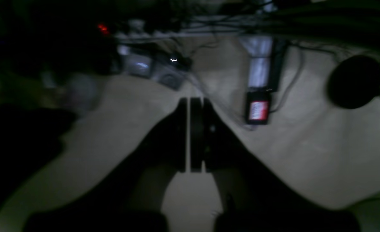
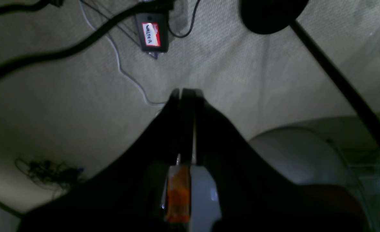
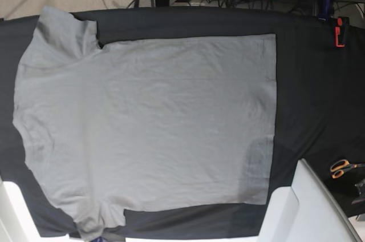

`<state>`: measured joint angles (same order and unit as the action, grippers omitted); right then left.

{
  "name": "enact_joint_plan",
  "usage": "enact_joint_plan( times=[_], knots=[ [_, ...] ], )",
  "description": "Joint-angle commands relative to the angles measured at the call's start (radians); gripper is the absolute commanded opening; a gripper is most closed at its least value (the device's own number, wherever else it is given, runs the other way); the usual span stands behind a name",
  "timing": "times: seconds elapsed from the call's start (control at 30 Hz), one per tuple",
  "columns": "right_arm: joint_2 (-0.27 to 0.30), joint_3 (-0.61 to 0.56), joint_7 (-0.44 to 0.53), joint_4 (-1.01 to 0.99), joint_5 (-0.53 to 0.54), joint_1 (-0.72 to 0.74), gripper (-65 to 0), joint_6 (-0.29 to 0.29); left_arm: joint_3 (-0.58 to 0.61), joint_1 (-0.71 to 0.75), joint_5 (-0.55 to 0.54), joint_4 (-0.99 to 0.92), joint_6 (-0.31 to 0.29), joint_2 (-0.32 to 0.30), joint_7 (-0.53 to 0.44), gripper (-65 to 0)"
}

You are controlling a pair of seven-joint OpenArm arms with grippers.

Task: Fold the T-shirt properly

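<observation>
The T-shirt (image 3: 148, 128) lies spread flat on the tabletop (image 3: 308, 93) for folding (both pincers closed, empty, lifted clear).

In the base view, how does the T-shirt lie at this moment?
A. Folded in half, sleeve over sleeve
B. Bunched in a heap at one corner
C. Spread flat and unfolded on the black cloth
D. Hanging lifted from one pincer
C: the T-shirt lies spread flat on the black cloth, both sleeves out to the sides and the hem a straight edge, with no fold made and no pincer touching it.
</observation>
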<state>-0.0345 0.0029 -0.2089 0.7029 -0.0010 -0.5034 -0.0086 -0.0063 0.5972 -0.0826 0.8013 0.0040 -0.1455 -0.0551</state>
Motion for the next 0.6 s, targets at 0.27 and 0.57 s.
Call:
enact_joint_plan(
  times=[0.27, 0.57],
  knots=[
    [-0.006, 0.108, -0.203, 0.673, 0.003, -0.326, -65.0, 0.003, -0.100, 0.263, -0.006, 0.390, 0.006, -0.072, -0.007, -65.0],
    [0.002, 0.110, -0.252, 1.119, 0.003, -0.412, -64.4, 0.003, -0.344, 0.313, -0.165, 0.737, 0.000, -0.088, 0.004, -65.0]
  ],
)
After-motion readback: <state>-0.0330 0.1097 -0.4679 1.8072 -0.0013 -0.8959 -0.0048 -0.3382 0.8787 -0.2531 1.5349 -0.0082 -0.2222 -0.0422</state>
